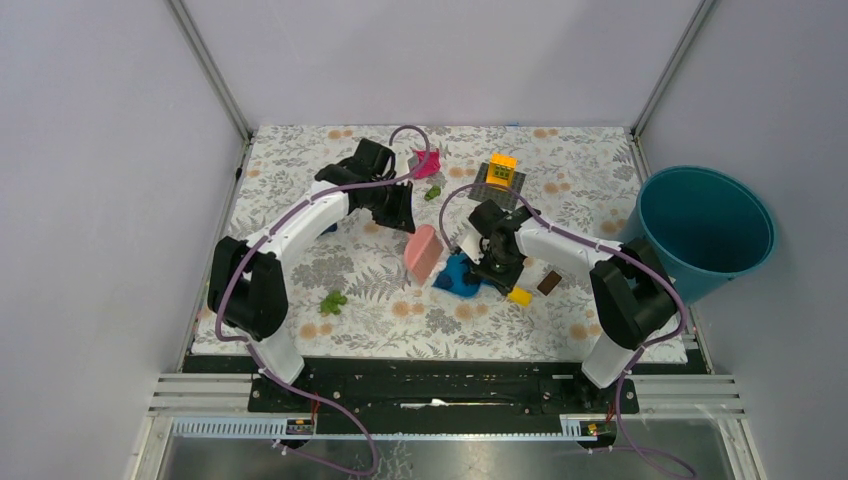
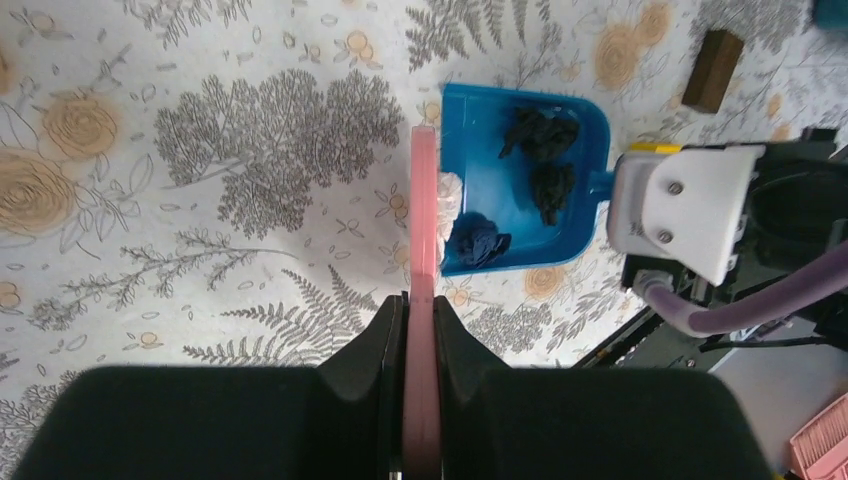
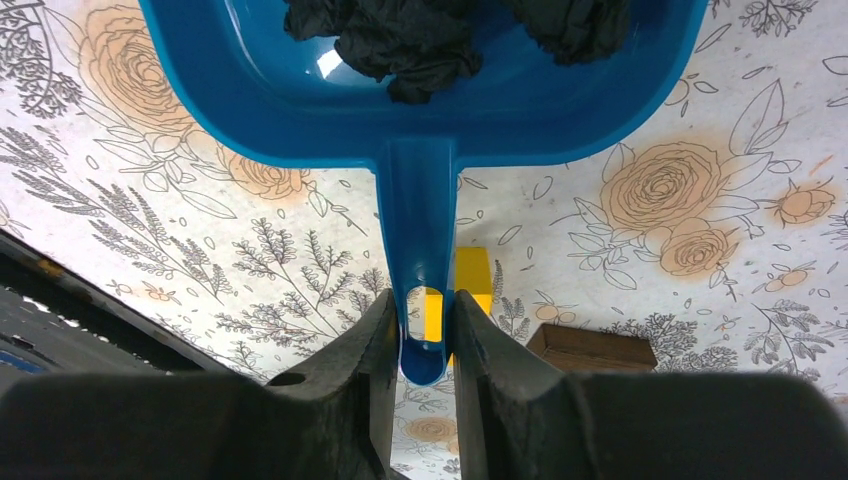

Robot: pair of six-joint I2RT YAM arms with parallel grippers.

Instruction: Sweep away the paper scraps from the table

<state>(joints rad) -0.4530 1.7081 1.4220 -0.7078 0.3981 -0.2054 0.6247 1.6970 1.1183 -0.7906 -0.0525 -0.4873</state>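
Both hands clamped: sweeper set against dustpan.
The left hand is closed tight on a pink sweeper, whose edge meets the lip of the blue dustpan on the desk. The right hand pinches the pan's handle. Black scraps and a dark blue scrap lie in the pan — a green scrap and a magenta scrap lie on the cloth, well apart.

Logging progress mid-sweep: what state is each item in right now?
left gripper: shut on pink sweeper.
right gripper: shut on dustpan handle.
dustpan: holding black scraps.
green scrap: loose on table, unswept.
magenta scrap: loose, unswept.
bucket: upright.
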